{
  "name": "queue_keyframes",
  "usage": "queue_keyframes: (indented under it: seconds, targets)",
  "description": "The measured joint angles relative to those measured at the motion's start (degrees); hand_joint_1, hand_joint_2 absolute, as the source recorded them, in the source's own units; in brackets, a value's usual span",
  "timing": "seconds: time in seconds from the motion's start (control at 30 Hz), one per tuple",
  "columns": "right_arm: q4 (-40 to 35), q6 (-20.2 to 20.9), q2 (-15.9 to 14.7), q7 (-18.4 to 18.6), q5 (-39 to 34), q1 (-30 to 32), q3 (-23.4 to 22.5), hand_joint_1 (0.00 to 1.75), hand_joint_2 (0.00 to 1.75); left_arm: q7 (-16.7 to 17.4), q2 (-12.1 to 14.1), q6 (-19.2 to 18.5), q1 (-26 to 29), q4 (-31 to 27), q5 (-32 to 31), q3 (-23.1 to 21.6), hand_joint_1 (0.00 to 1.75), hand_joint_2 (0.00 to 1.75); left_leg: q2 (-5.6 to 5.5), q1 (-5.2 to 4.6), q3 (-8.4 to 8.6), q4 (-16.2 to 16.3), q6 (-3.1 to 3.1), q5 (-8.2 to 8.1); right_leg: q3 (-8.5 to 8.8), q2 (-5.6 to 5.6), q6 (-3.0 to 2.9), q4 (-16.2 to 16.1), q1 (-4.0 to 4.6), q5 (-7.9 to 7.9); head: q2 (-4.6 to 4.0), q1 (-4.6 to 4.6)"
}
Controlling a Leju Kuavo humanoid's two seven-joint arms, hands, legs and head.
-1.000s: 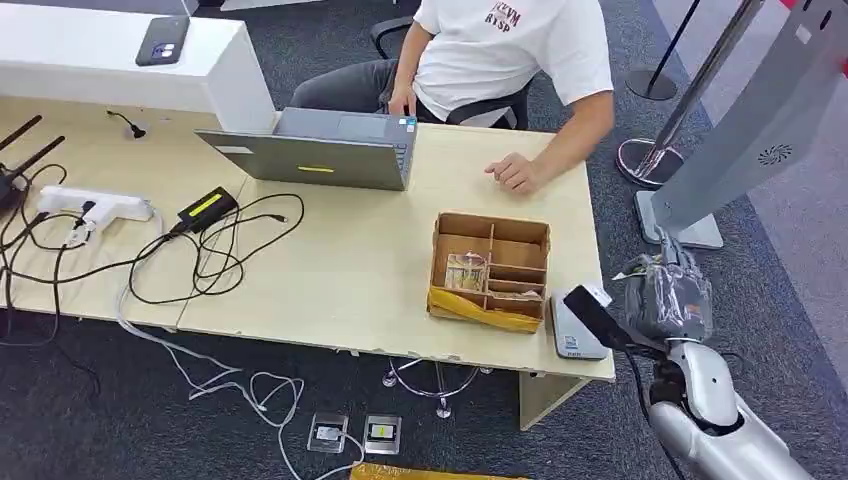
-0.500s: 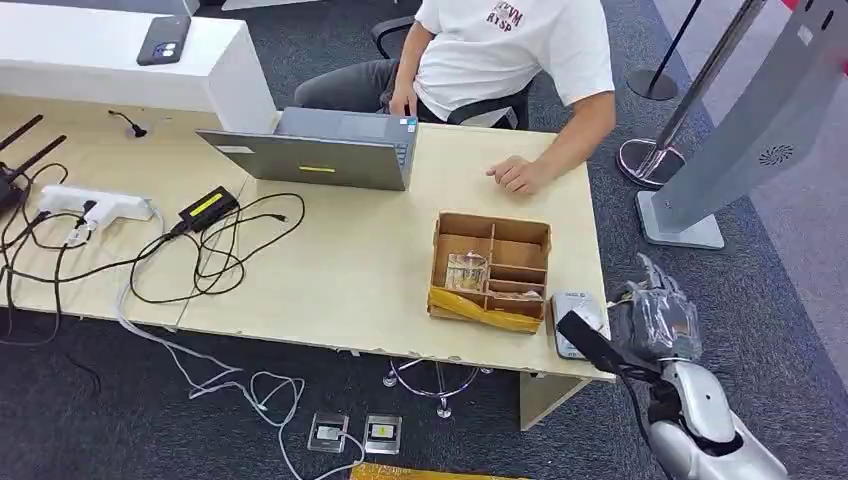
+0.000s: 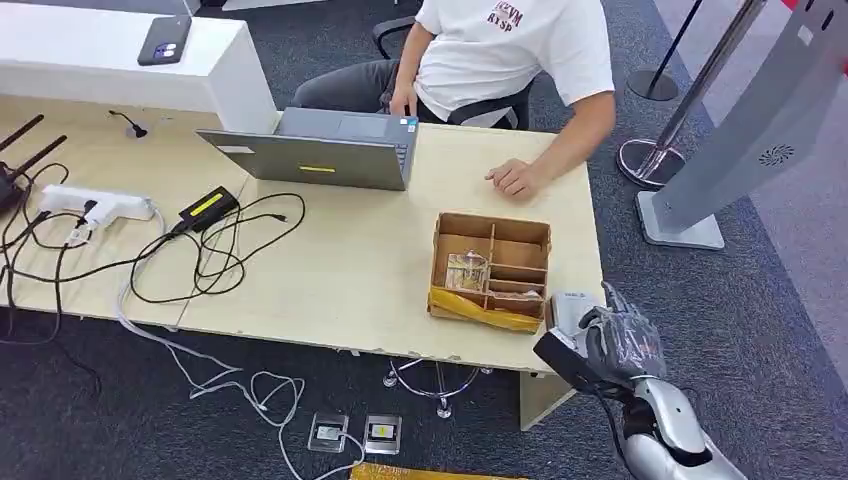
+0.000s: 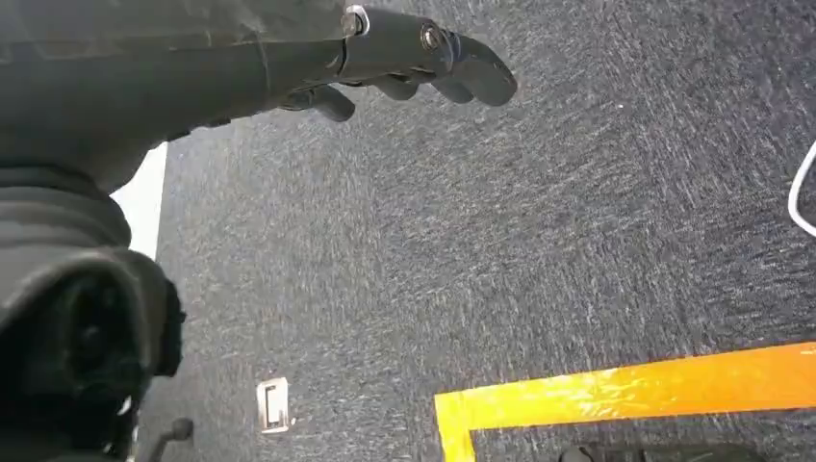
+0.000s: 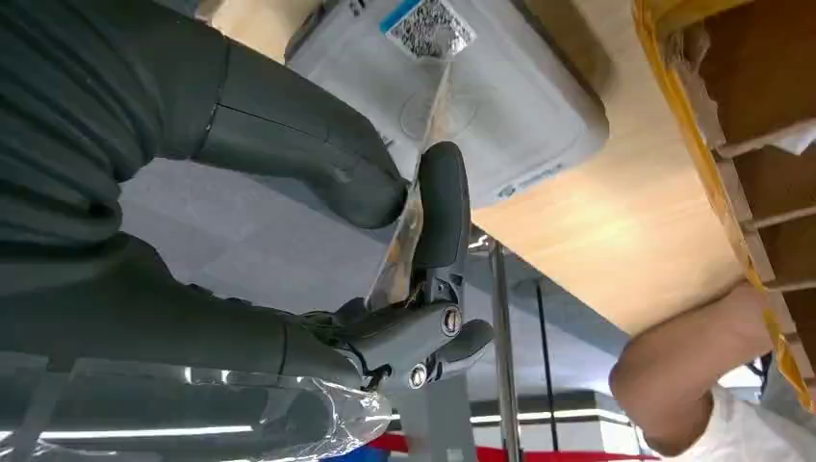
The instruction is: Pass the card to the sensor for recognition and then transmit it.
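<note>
In the right wrist view my right hand point(image 5: 385, 241) pinches a thin card point(image 5: 416, 183) edge-on between thumb and a dark finger, its upper edge close to the grey-white sensor point(image 5: 500, 106), which carries a printed code label. From the head view, the right hand point(image 3: 620, 340), wrapped in clear plastic, hovers over the sensor point(image 3: 563, 308) at the table's near right corner. My left hand point(image 4: 414, 58) hangs over the carpet, fingers apart and holding nothing.
A compartmented cardboard box point(image 3: 490, 268) sits just left of the sensor. A person sits across the table, one hand point(image 3: 515, 176) resting on it behind the box. A laptop point(image 3: 320, 150), cables point(image 3: 200, 255) and a power strip lie left. A slanted grey kiosk point(image 3: 745, 130) stands right.
My right hand has come down and leftward from beside the table's right edge, and is now over the sensor with the card.
</note>
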Motion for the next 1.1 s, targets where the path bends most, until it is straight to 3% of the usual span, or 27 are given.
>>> queue_keyframes:
  seconds: [0.63, 1.1]
  targets:
    - [6.20, -2.36, 4.59, -1.29, -1.03, 1.18, 1.29, 1.75, 1.75, 0.46, 0.15, -0.02, -0.02, -0.52, 0.00, -1.22, 0.00, 0.00, 0.01, 0.00, 0.08, 0.00, 0.00, 0.00, 0.07, 0.02, -0.01, -0.01, 0.00, 0.00, 0.00, 0.00]
    - [6.49, -4.13, 4.72, 0.20, 1.49, -1.62, 0.81, 1.75, 1.75, 0.46, 0.15, -0.02, -0.03, -0.81, -0.04, -1.75, 0.00, 0.00, 0.04, 0.00, 0.08, 0.00, 0.00, 0.00, 0.07, 0.06, -0.03, 0.00, 0.00, 0.02, 0.00, 0.00]
